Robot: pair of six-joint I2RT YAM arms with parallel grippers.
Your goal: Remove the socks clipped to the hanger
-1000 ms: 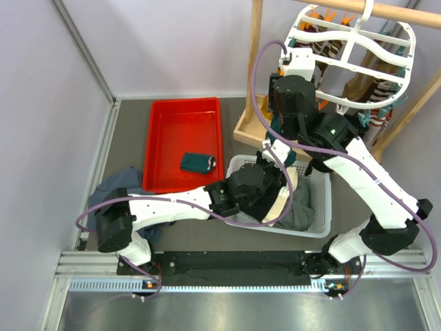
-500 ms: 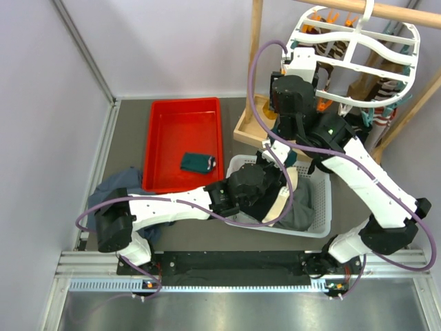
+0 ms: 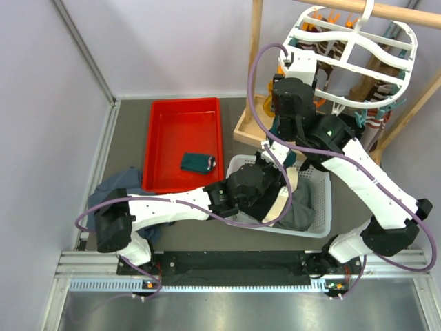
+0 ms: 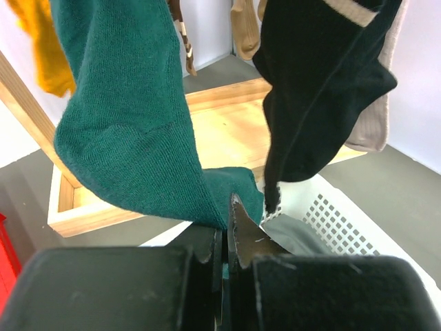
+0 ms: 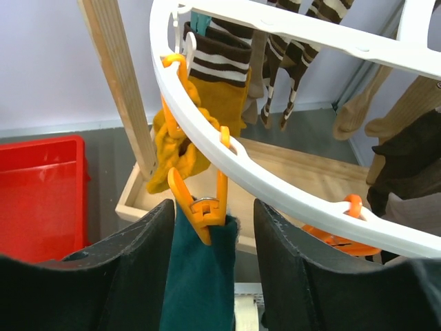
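The white hanger (image 3: 358, 52) hangs from the wooden pole at the top right, with several socks clipped round its rim. My right gripper (image 5: 213, 221) is open. Its jaws stand on either side of an orange clip (image 5: 207, 210) that holds a dark teal sock (image 5: 200, 276). My left gripper (image 4: 227, 214) is shut on that teal sock's (image 4: 131, 117) toe, below the hanger. A black sock (image 4: 324, 89) hangs beside it. A mustard sock (image 5: 179, 148) and a brown-white striped sock (image 5: 213, 65) hang further along the rim (image 5: 275, 186). Another teal sock (image 3: 200, 163) lies in the red tray.
The red tray (image 3: 162, 124) sits at the back left. A white basket (image 3: 320, 207) of clothes lies under my arms. The wooden rack's post (image 3: 256, 69) stands just left of the hanger, with its base box (image 4: 227, 138) lower down. A blue-grey garment (image 3: 117, 186) lies at the left.
My right gripper has shifted slightly at the hanger's rim, and the hanger has swayed a little. The left arm has not visibly moved.
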